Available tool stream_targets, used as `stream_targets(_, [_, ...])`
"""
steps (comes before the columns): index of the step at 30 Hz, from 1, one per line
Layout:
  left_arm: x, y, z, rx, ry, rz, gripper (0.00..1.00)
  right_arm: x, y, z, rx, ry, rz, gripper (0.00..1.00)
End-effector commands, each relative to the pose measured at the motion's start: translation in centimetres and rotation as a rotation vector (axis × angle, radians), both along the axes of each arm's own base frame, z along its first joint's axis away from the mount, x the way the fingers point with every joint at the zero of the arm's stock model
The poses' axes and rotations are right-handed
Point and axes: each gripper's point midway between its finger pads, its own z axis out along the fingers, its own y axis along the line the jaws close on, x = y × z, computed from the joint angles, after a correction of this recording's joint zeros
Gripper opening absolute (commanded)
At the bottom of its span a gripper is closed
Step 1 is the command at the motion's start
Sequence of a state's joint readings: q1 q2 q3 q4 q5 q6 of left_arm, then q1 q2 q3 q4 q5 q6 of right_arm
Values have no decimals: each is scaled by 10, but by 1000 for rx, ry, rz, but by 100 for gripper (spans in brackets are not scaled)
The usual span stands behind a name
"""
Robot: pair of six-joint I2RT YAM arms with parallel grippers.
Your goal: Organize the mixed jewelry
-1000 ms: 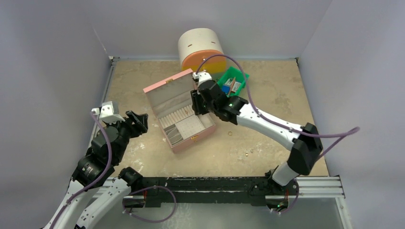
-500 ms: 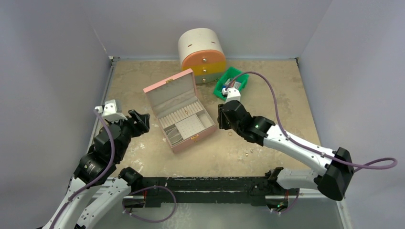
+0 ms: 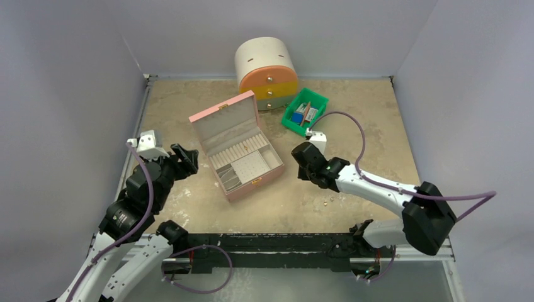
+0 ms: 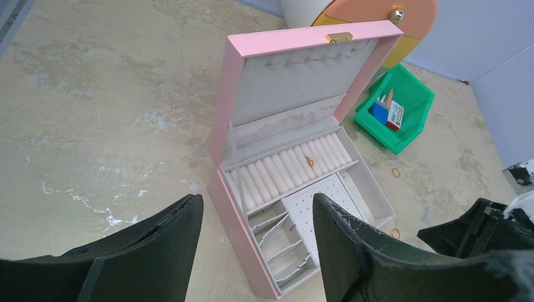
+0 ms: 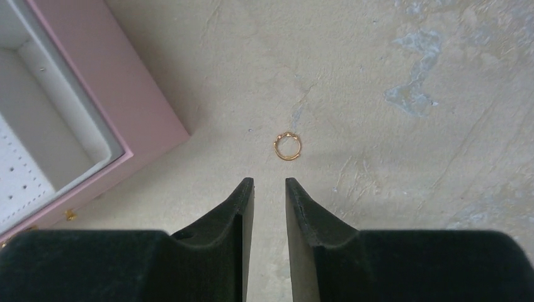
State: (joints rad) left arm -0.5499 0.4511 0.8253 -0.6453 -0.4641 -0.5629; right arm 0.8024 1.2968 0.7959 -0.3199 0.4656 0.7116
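Poised just short of a gold ring [image 5: 288, 146] lying on the tabletop [image 5: 403, 75] beside the pink jewelry box [image 5: 107, 69], with right fingers [image 5: 238, 211] narrowly parted and empty; with left fingers [image 4: 167, 234] spread wide, grasping nothing.

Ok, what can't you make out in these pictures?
- Ring, top view: hidden by the right gripper; clear only from the wrists.
- Gold specks, top view: too small to tell rings from studs.
- Box, right wrist view: cut off by the left edge.
- Bin contents, top and left wrist views: too small to identify.
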Motion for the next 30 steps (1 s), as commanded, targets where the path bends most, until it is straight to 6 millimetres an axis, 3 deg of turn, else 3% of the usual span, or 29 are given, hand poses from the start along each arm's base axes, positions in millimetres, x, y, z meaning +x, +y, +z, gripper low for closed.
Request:
stream_targets(1, [3, -1, 17, -23, -52, -2, 64, 18, 8, 1, 71, -29, -126, 29])
stream_targets(15, [1, 0, 20, -32, -65, -5, 64, 33, -3, -14, 133, -55, -397, 25])
stream_targets(30, [0, 0, 20, -32, -67, -5, 64, 40, 3, -36, 145, 2, -459, 24])
